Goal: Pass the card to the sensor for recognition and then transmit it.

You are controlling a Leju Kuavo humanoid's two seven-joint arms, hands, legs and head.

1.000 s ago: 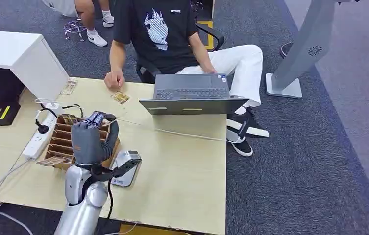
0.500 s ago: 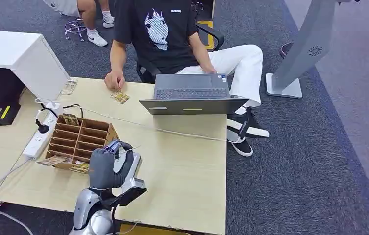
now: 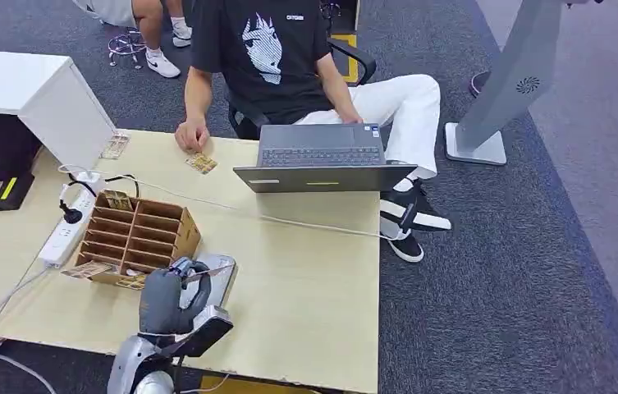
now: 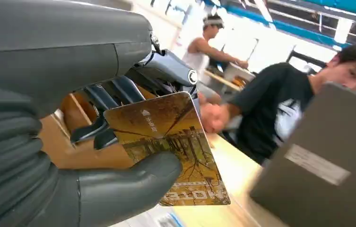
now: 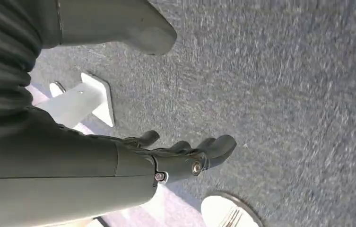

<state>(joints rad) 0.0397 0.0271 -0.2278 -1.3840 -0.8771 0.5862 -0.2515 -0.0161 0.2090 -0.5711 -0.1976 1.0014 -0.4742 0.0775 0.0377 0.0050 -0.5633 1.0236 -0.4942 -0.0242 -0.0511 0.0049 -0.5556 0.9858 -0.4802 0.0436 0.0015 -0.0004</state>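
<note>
I see a pale wood surface [image 3: 305, 287] carrying an open laptop [image 3: 322, 158] at its far edge. A compartmented cardboard organiser [image 3: 135, 236] sits beside a white power strip [image 3: 69, 226]. A grey card reader [image 3: 215, 277] lies just to the right of the organiser, and two loose cards [image 3: 201, 163] lie near the person's hand [image 3: 191, 134].

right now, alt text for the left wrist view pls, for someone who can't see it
The robot's left hand pinches a golden-brown card printed with trees, between its thick grey thumb and darker fingers. Past it, across a light wooden table, sits a person in a black T-shirt, with the grey back of an open laptop at one side.
</note>
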